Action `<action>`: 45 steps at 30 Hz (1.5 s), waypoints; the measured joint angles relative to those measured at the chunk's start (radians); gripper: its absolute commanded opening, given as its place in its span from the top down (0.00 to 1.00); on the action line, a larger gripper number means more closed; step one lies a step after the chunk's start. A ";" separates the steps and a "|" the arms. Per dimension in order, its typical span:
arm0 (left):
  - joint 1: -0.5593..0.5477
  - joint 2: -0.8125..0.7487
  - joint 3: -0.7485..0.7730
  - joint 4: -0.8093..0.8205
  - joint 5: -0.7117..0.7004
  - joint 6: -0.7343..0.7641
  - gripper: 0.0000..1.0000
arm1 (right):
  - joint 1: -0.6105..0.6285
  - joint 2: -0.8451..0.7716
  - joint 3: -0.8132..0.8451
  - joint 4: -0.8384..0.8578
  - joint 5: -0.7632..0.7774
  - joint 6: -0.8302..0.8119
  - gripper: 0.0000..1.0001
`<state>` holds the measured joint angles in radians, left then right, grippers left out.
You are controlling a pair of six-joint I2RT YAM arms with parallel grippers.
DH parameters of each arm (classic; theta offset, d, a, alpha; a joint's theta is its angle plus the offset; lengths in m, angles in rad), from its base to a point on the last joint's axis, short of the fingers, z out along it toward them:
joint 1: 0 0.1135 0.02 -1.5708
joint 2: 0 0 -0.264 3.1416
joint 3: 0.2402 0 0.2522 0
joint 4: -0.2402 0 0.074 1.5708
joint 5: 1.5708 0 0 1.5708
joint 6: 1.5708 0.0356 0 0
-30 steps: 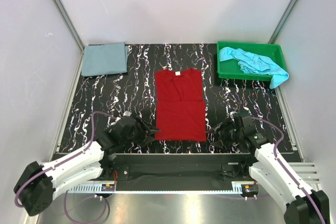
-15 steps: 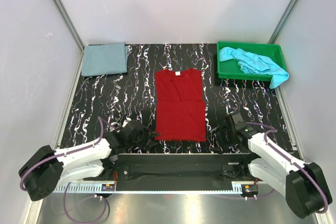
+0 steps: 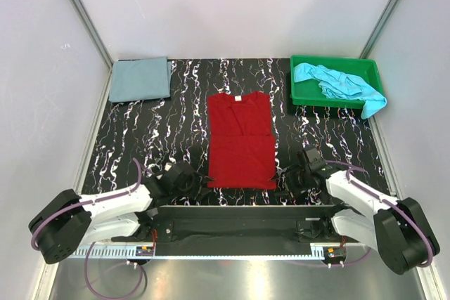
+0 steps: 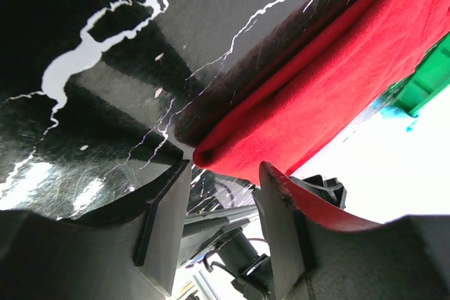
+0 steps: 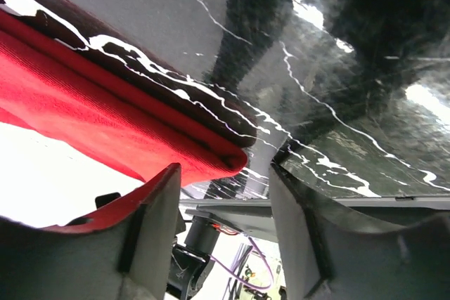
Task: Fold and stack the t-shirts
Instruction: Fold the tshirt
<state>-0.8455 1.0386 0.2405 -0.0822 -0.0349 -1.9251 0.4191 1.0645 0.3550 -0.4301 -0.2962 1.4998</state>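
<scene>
Pose: both low, reaching inward | left gripper (image 4: 221,198): jaws apart astride near corner of red t-shirt (image 3: 240,138) | right gripper (image 5: 225,177): same, opposite corner

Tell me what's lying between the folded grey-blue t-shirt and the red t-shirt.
Nothing. In the top view, only bare black marbled table separates the grey-blue t-shirt from the red t-shirt.

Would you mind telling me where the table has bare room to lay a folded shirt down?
Bare tabletop: between the grey-blue t-shirt and the red t-shirt, and right of it, nearer than the green tray. Crowded: the near edge, where the left gripper and right gripper flank its hem.
</scene>
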 measured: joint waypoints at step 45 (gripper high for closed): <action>-0.001 -0.321 0.029 -0.240 0.009 0.261 1.00 | 0.152 -0.076 0.169 -0.156 0.026 -0.279 1.00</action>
<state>-0.8467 0.7174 0.2699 -0.3225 -0.0261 -1.6638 0.5713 0.9890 0.5240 -0.5861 -0.2699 1.2205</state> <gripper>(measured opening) 0.025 0.028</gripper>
